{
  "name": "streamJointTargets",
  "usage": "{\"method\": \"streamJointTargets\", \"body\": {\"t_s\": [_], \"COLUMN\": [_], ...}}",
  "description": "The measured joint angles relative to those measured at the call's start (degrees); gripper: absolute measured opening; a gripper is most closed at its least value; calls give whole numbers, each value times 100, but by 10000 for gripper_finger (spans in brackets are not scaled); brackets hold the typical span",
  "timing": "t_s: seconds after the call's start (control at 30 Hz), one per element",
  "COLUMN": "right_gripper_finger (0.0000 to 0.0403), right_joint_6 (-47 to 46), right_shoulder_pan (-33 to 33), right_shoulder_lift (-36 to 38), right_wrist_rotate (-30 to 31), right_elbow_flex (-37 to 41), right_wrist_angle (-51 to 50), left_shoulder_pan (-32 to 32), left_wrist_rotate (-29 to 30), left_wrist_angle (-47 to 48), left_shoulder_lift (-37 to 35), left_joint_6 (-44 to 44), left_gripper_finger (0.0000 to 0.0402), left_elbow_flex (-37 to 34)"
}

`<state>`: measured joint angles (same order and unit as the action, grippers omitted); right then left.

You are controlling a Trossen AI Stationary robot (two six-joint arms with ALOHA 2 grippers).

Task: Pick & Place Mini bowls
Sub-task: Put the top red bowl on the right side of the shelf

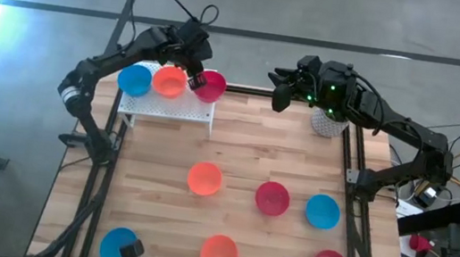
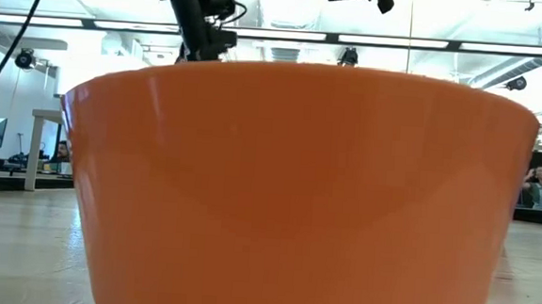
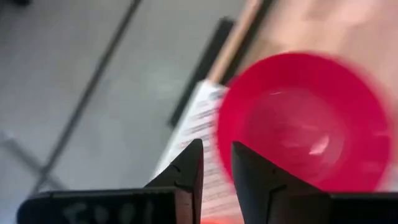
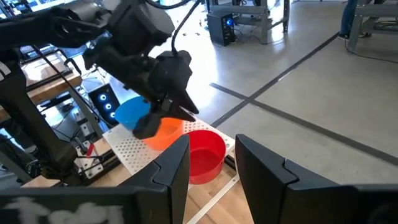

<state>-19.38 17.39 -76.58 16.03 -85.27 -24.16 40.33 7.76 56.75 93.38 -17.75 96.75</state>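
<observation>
1. Left hand [image 1: 194, 77] hovers above the white perforated rack [image 1: 167, 105] at the worktop's [image 1: 159, 182] far left edge, fingers slightly parted, grasping nothing.
2. Three mini bowls sit in a row on the rack: blue [image 1: 135, 79], orange [image 1: 169, 80], red [image 1: 210, 85]; judged the drop-off point.
3. Six bowls lie loose on the worktop, judged awaiting transfer.
4. Right hand [image 1: 281, 89] waits at the far edge, fingers apart, empty.
5. No legible labels or writing.
</observation>
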Motion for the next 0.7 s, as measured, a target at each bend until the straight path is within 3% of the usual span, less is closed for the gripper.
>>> {"method": "streamJointTargets", "body": {"t_s": [0.1, 0.2, 0.47, 0.7], "right_gripper_finger": [123, 123, 123, 123], "right_joint_6": [-7, -7, -2, 4], "right_shoulder_pan": [0, 0, 0, 2], "right_shoulder_lift": [0, 0, -1, -1], "right_wrist_rotate": [2, 4, 15, 15], "right_elbow_flex": [0, 0, 0, 0], "right_wrist_angle": [0, 0, -1, 0], "left_shoulder_pan": [-58, -114, -154, -154], "left_wrist_rotate": [-684, -873, -778, -230], "left_wrist_angle": [128, 231, 525, 646], "left_shoulder_lift": [0, 1, 46, 46], "left_joint_6": [24, 25, 23, -64], "left_gripper_finger": [75, 75, 75, 75], "left_elbow_flex": [72, 10, -263, -410]}}
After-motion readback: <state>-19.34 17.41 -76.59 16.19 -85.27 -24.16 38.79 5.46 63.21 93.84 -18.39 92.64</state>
